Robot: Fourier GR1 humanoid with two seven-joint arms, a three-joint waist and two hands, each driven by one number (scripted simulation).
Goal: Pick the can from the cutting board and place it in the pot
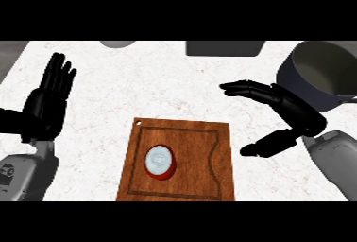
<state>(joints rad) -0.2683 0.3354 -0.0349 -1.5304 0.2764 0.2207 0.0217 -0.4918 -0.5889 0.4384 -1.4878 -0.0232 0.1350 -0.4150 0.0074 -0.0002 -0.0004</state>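
**One can on the board, both hands empty**

The right hand's [293, 111] fingers [244, 88] are stretching out, slightly spread, pointing toward the view's left, while its thumb [268, 143] is hanging apart below them; nothing is lying between them. This hand is hovering over the counter [174, 80], between the board [178, 160] and the pot [322, 73], touching neither that can be seen.

The left hand's [45, 101] fingers are standing straight and close together, tips up, resting near the view's left edge and holding nothing.

One can [159, 161], red with a pale top, is standing upright on the single wooden board, left of its middle, well apart from both hands.

One grey pot is sitting at the upper right, open mouth showing, with nothing visible inside it.

Two grey things are showing partly at the top edge: a rounded one [117, 43] and a squarish one [225, 47].
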